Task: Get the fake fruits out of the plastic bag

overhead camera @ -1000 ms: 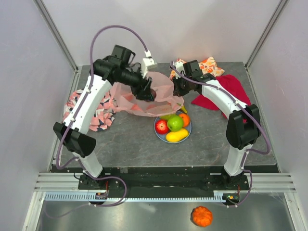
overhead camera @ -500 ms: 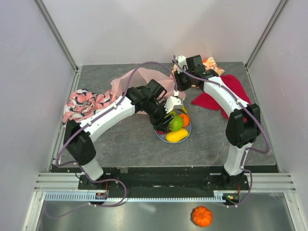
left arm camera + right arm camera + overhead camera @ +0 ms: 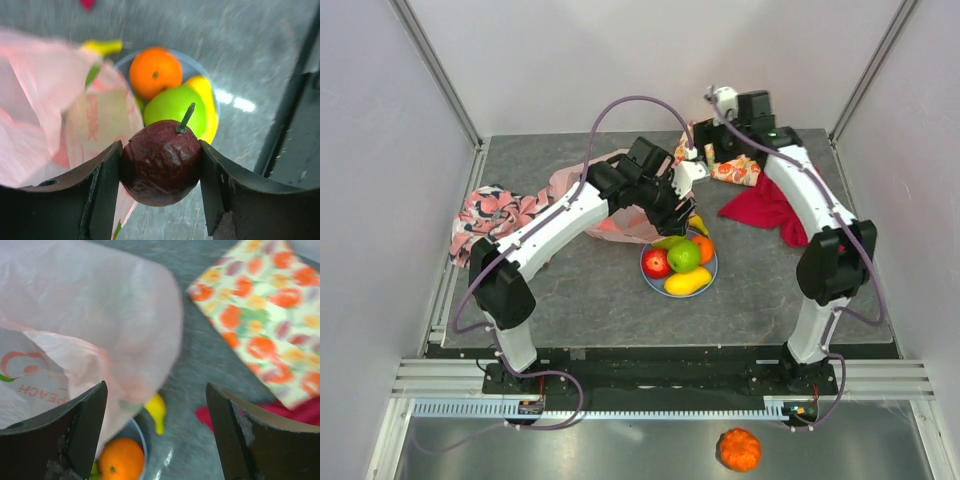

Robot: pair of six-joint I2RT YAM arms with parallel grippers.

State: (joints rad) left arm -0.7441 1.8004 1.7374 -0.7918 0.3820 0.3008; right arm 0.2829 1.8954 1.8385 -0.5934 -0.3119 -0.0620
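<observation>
A dark purple fruit (image 3: pixel 161 162) with a green stem sits between the fingers of my left gripper (image 3: pixel 160 150), which is shut on it above the table beside the blue plate (image 3: pixel 200 65). The plate (image 3: pixel 712 275) holds a red apple (image 3: pixel 657 263), a green apple (image 3: pixel 684 256), an orange (image 3: pixel 702 248) and a yellow fruit (image 3: pixel 687 282). The pink plastic bag (image 3: pixel 610 205) lies slumped just left of the plate, with a yellow banana (image 3: pixel 157 412) poking out at its edge. My right gripper (image 3: pixel 156 387) hangs open and empty above the bag's rim (image 3: pixel 90 305), at the back (image 3: pixel 708 150).
A fruit-print orange cloth (image 3: pixel 735 170) and a red cloth (image 3: pixel 765 205) lie at the back right. At the left edge lies a pink-and-black patterned cloth (image 3: pixel 500 215). An orange pumpkin (image 3: pixel 739 449) sits below the table's front rail.
My right gripper has opened, let go of the bag and drawn back and up. The bag has sagged a little. My left arm has swung from the bag toward the plate with the dark fruit.
</observation>
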